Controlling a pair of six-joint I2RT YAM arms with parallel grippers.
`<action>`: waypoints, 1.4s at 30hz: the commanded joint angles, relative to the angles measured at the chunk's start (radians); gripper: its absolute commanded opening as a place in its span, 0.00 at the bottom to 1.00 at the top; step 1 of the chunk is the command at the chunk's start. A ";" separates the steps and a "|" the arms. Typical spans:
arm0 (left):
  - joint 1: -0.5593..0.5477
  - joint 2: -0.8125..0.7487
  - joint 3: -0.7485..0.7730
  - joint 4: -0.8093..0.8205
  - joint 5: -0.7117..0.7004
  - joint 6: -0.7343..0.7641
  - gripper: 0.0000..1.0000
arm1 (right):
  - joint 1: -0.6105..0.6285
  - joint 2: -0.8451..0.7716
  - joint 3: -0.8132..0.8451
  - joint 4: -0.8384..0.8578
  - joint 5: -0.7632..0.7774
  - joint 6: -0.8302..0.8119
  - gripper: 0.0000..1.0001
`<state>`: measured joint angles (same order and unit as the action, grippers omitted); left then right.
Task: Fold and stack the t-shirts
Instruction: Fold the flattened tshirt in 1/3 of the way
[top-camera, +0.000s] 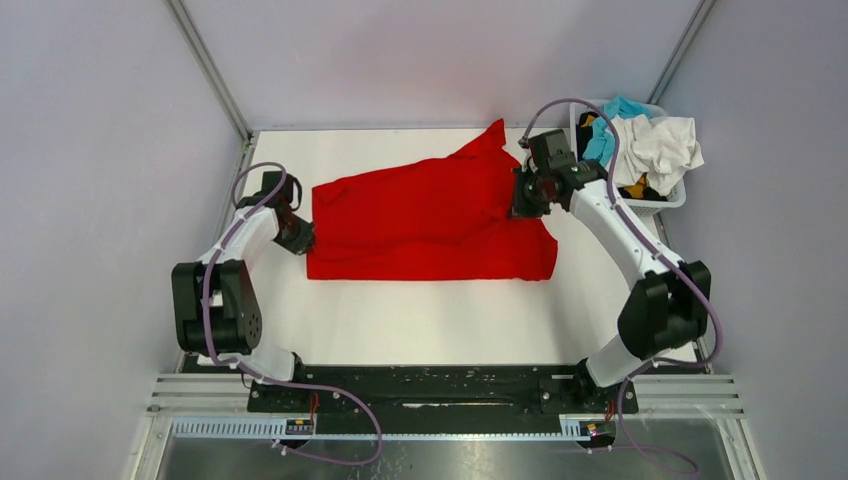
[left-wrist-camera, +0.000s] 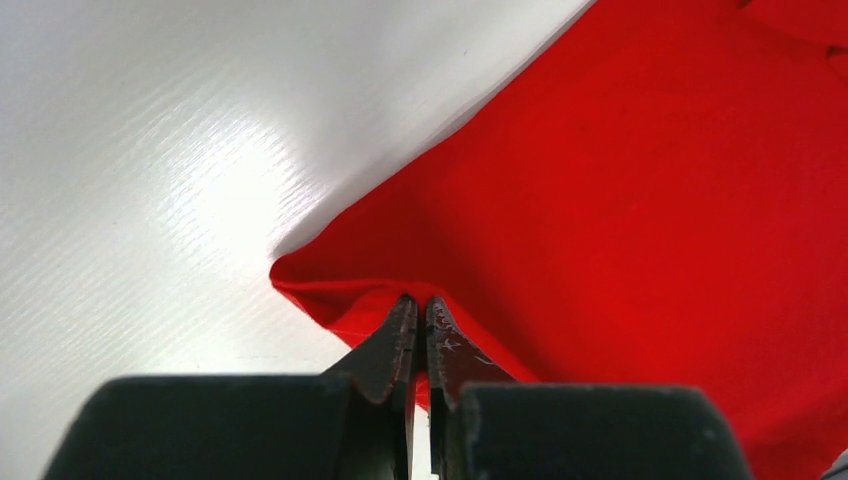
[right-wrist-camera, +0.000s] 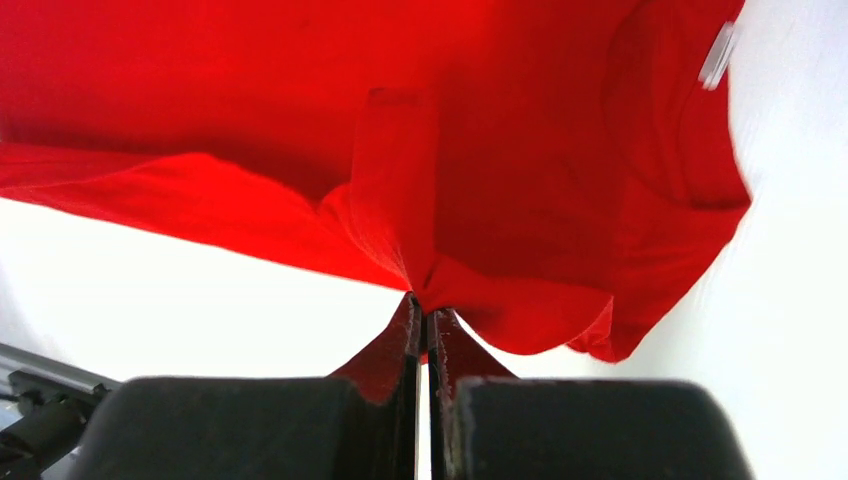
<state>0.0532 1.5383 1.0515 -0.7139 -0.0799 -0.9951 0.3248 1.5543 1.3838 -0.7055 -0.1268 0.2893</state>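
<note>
Top external view shows the red t-shirt (top-camera: 420, 225) stretched crosswise, left gripper (top-camera: 303, 238) pinching its left corner, right gripper (top-camera: 520, 205) clamped on its right edge

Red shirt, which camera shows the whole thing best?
Top external: the whole red shirt shows, spread across the table. The left wrist view shows only part of it, with one pinched corner; the right wrist view shows only part of it, with a pinched, bunched fold.
</note>
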 joint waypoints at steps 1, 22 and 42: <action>0.003 0.053 0.088 -0.008 -0.055 -0.011 0.00 | -0.044 0.099 0.130 -0.002 -0.044 -0.117 0.00; -0.001 0.144 0.197 0.046 0.061 0.088 0.99 | -0.121 0.383 0.315 0.039 -0.016 -0.048 0.99; -0.143 0.251 0.025 0.234 0.249 0.140 0.99 | 0.026 0.338 -0.152 0.259 -0.122 0.085 0.99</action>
<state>-0.0895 1.7775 1.1145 -0.5533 0.1169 -0.8730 0.3538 1.8931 1.3003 -0.5034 -0.2291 0.3279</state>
